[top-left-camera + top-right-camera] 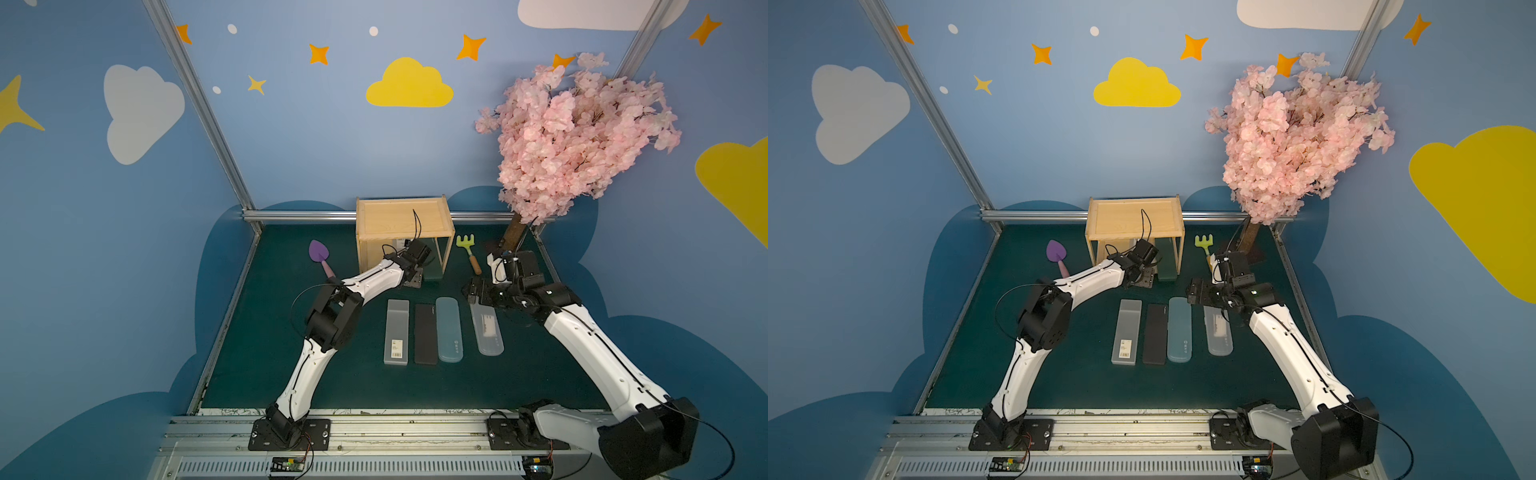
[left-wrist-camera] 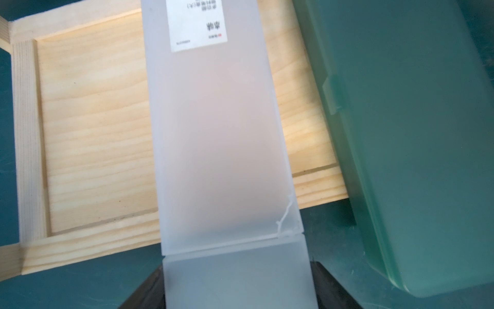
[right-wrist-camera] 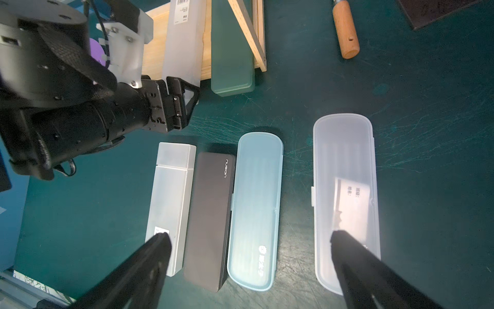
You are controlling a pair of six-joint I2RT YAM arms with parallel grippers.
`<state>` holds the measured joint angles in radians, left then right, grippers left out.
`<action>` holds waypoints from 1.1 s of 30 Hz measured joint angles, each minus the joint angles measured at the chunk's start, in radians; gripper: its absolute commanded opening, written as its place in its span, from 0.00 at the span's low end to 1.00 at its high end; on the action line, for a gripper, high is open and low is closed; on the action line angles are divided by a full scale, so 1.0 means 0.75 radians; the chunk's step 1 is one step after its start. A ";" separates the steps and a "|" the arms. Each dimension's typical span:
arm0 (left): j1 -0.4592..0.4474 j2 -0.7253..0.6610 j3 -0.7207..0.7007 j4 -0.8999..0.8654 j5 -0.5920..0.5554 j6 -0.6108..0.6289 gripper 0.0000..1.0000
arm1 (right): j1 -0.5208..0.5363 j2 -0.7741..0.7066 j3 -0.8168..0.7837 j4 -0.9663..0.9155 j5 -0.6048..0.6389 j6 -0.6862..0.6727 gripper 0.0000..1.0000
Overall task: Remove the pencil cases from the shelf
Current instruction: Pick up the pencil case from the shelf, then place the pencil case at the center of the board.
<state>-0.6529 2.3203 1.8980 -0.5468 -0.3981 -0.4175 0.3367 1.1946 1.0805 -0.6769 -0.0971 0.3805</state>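
- Progress nearest the robot: four pencil cases lie in a row on the mat [image 3: 401, 107], under the right gripper [image 3: 248, 235], whose jaws stand wide and empty.
- The frosted grey case [image 3: 171, 203] sits under one fingertip, the black case [image 3: 211, 219] and teal-blue case [image 3: 256, 208] below the gap, and the clear case [image 3: 344, 166] under the other fingertip.
- Beyond that row, the left gripper [image 2: 238, 264] has its jaws against both long sides of the labelled frosted case [image 2: 219, 133], at the end jutting from the lower tier of the shelf [image 2: 93, 133].
- Just outside those jaws, the dark green case [image 2: 401, 133] lies untouched, also jutting out.
- By my judgement four are out and two remain, one of them in hand.
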 measured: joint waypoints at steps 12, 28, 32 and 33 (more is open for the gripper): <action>0.007 -0.154 -0.197 -0.008 -0.013 0.002 0.75 | -0.002 -0.022 0.000 0.001 -0.017 0.002 0.98; -0.045 -0.705 -0.706 -0.064 0.028 -0.083 0.74 | -0.002 -0.028 -0.010 0.007 -0.123 0.042 0.98; -0.100 -0.836 -0.846 -0.084 0.014 -0.132 0.75 | 0.005 -0.043 -0.010 0.008 -0.142 0.061 0.98; -0.116 -0.867 -0.877 -0.094 0.008 -0.146 0.75 | 0.011 -0.049 -0.010 0.008 -0.142 0.067 0.98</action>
<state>-0.7403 1.6703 1.2404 -0.6170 -0.3923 -0.5270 0.3450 1.1576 1.0729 -0.6712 -0.2035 0.4309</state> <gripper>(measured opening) 0.748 0.982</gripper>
